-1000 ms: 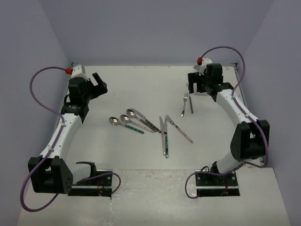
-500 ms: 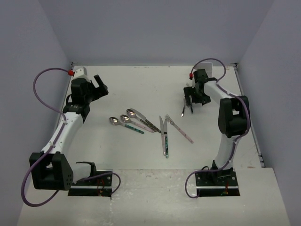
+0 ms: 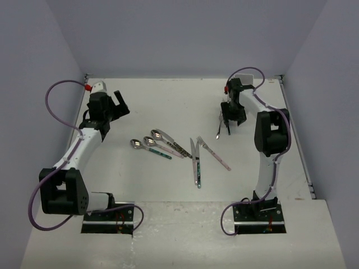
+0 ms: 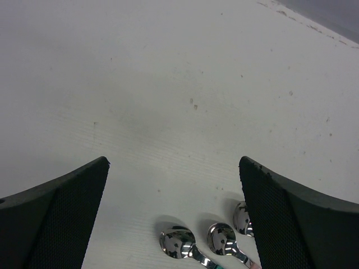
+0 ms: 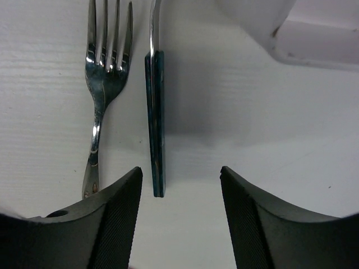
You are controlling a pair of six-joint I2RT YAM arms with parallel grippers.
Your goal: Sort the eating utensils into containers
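Three spoons (image 3: 148, 141) lie left of centre, and their bowls (image 4: 176, 244) show below my left gripper (image 4: 174, 162). That gripper (image 3: 119, 103) is open, hovers above the table and holds nothing. Two knives (image 3: 194, 159) and a pink-handled fork (image 3: 214, 153) lie at centre. A plain metal fork (image 5: 104, 73) and a teal-handled utensil (image 5: 155, 123) lie side by side under my right gripper (image 5: 179, 171). Its jaws stand apart, with the teal handle's end between them and untouched. A corner of the white container (image 5: 297, 33) shows just beyond.
The right arm (image 3: 269, 131) is folded over the table's back right and hides most of the container from above. Purple walls close in the white table (image 3: 168, 101) on three sides. The arm bases (image 3: 109, 216) stand at the near edge.
My right gripper has swung from beside the container down over the teal-handled utensil, and its jaws have narrowed. The left arm has shifted slightly with its gripper still wide open.
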